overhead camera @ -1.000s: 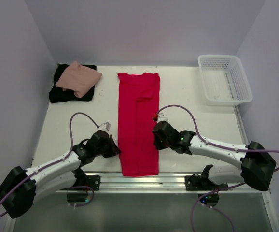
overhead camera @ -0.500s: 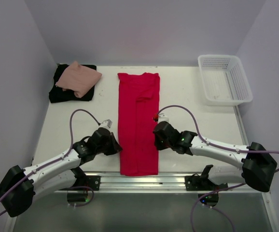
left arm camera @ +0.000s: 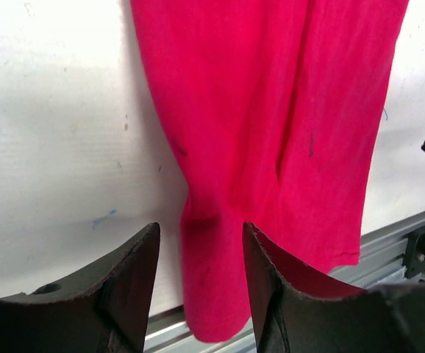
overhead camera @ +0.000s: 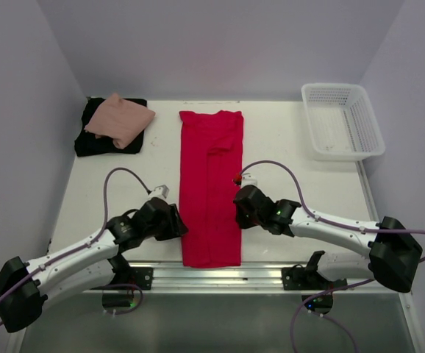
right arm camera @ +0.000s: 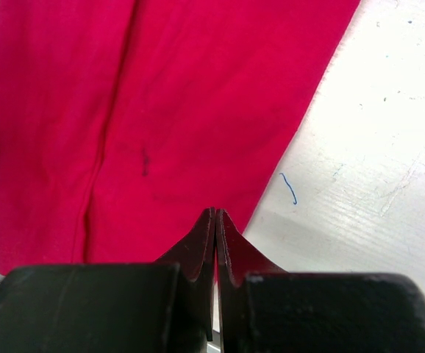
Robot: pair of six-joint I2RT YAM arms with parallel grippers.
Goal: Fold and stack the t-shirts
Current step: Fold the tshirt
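- We are holding left gripper (left arm camera: 199,229) part-open, right gripper (right arm camera: 215,215) shut, red t-shirt (overhead camera: 211,184) between them, folded lengthwise.
- Ahead-left, pink t-shirt (overhead camera: 121,118) is lying on black t-shirt (overhead camera: 95,143); red seemingly awaiting cross-fold, stacking.

From above and behind we see the whole table (overhead camera: 271,129); both wrist views look down closely, sharing the near end of the red shirt (left arm camera: 271,110).

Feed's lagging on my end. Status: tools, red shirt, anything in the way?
Left tool open over left edge of red shirt. Right tool shut at its right edge. Shirt flat, folded lengthwise. Nothing blocking.
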